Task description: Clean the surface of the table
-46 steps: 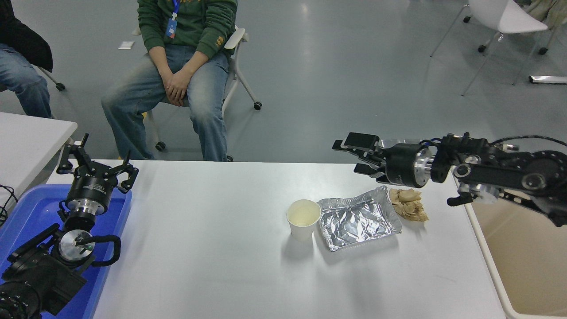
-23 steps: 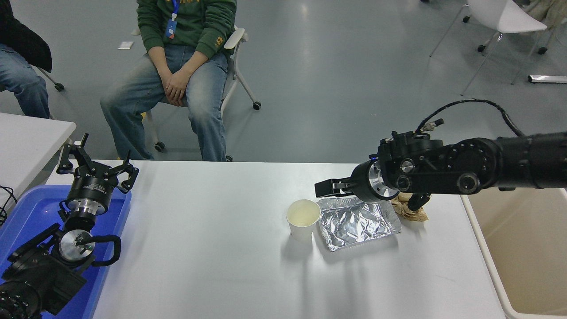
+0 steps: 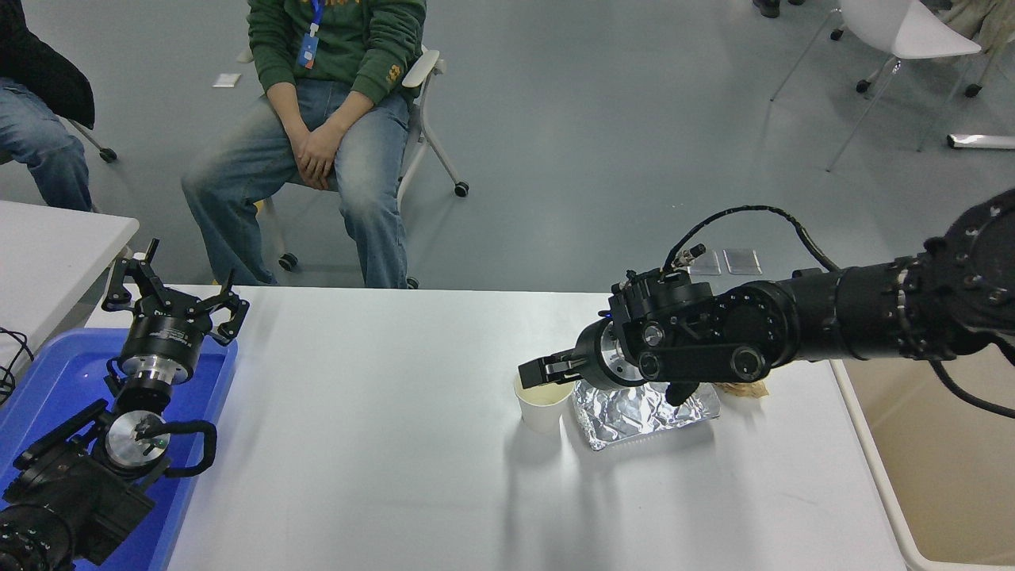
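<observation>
Right gripper (image 3: pixel 533 371): narrow, empty, over paper cup (image 3: pixel 542 405) rim.
Advice: widen, straddle rim, avoid foil tray (image 3: pixel 646 408) beside.

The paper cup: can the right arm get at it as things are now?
Probably yes. The right gripper is already over the paper cup's rim, and nothing stands between them; the foil tray lies beside it, under the arm.

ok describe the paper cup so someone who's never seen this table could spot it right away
Start at the big white table surface and look right of its middle, where the right claw reaches in. The paper cup stands upright just under that claw, beside the crumpled foil tray on the tray's left. It is the only round, cream-white thing there; its neighbour is shiny silver and rectangular.
</observation>
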Robot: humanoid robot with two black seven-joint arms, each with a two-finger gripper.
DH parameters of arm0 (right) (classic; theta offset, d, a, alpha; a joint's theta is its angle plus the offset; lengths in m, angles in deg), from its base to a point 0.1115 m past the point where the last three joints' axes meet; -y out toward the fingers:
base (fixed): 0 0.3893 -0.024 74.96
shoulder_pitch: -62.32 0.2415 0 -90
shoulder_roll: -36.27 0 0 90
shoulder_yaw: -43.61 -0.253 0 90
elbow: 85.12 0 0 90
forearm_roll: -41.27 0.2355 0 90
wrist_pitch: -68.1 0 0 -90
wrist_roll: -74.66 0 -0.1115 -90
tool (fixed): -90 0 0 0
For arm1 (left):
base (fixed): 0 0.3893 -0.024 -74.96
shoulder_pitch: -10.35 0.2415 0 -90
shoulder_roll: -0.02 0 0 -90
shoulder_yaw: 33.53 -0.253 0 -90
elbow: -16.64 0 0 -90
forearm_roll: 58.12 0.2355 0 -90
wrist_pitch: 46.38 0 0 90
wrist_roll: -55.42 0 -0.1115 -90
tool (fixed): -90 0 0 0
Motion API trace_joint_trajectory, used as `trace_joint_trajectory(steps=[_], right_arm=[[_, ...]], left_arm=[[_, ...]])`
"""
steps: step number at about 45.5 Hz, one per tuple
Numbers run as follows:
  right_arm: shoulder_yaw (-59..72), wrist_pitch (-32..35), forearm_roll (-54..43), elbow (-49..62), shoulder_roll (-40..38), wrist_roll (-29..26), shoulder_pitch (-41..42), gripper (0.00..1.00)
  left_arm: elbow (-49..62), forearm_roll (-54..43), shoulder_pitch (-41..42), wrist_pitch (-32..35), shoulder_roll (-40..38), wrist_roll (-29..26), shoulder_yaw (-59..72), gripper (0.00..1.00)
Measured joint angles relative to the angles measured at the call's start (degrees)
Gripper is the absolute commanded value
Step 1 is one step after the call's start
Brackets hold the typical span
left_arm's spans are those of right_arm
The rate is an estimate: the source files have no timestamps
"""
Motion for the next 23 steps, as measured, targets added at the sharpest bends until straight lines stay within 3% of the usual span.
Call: trace_joint_trajectory(steps=[16,23], right_arm=[[-1.49,-2.45,-0.01,5.11,0.95,-0.09,-4.74,0.97],[-1.89,-3.78,-0.09,5.92,0.98,0.05,-5.81,0.90]], left_arm=[[0.00,0.00,0.00,-0.03,0.00,0.00,0.00,1.00],[0.00,0.00,0.00,-0.03,0.00,0.00,0.00,1.00]])
